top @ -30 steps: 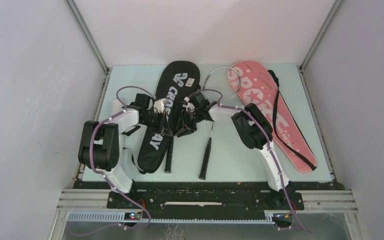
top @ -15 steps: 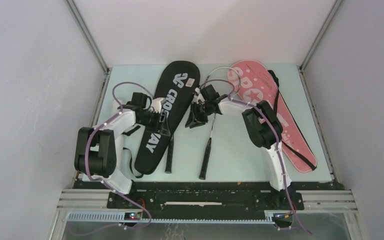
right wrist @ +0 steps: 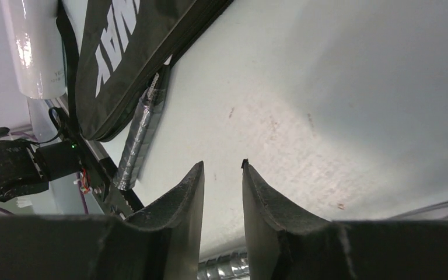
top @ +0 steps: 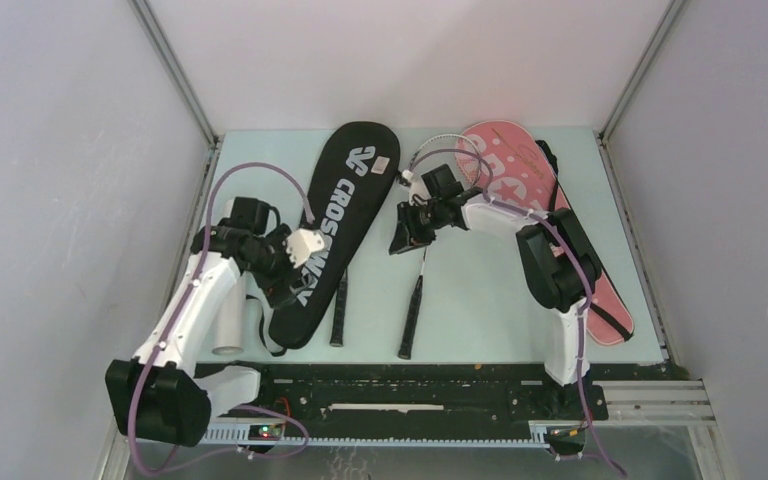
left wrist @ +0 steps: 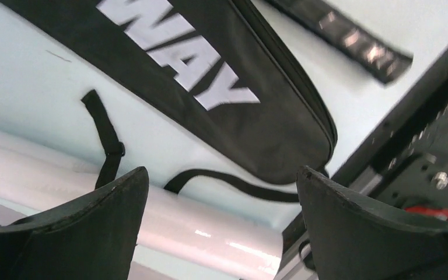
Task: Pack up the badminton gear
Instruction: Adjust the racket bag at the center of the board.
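Left gripper springs wide open, empty, and pulls back near-left of the black fabric "CROSSWAY" racket cover, which lies flat, released. Long white plastic tube sits just left of it. Right gripper, jaws narrowly parted and empty, retreats right. Repositioning, probably.

Your left arm leans up from the near left corner of the counter and bends at the wrist toward the middle. Your left gripper hangs well above the counter, left of the middle. Its fingers are spread wide, with nothing between them. Your right arm goes up along the right side and folds back to the left. Your right gripper hangs over the middle of the counter, tipped down and left. Its fingers are only a little way apart and pinch nothing.
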You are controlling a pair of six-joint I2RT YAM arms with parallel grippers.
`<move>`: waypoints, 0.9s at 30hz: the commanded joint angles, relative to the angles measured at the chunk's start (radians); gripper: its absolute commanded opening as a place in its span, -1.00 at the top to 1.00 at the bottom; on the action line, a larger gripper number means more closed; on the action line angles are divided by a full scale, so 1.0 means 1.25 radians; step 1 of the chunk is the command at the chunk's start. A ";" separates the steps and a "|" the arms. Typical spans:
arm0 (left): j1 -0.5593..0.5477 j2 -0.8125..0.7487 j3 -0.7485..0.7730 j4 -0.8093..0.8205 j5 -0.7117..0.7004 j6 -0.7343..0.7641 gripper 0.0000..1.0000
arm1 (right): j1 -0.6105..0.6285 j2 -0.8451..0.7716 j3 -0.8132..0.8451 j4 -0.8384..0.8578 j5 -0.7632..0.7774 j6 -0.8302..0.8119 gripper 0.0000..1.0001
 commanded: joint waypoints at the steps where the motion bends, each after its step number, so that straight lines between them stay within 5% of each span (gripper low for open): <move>1: -0.044 0.005 -0.059 -0.134 -0.071 0.212 -1.00 | -0.033 -0.022 0.000 0.011 -0.015 -0.041 0.27; 10: -0.181 0.061 -0.163 -0.126 -0.096 0.205 -0.97 | -0.063 0.025 -0.003 0.031 -0.056 -0.012 0.30; 24: -0.290 0.044 -0.335 0.129 -0.256 0.246 -0.99 | -0.106 0.060 0.004 0.042 -0.075 0.017 0.32; 27: -0.296 0.046 -0.366 0.191 -0.277 0.248 -0.80 | -0.107 0.055 0.002 0.040 -0.071 0.015 0.32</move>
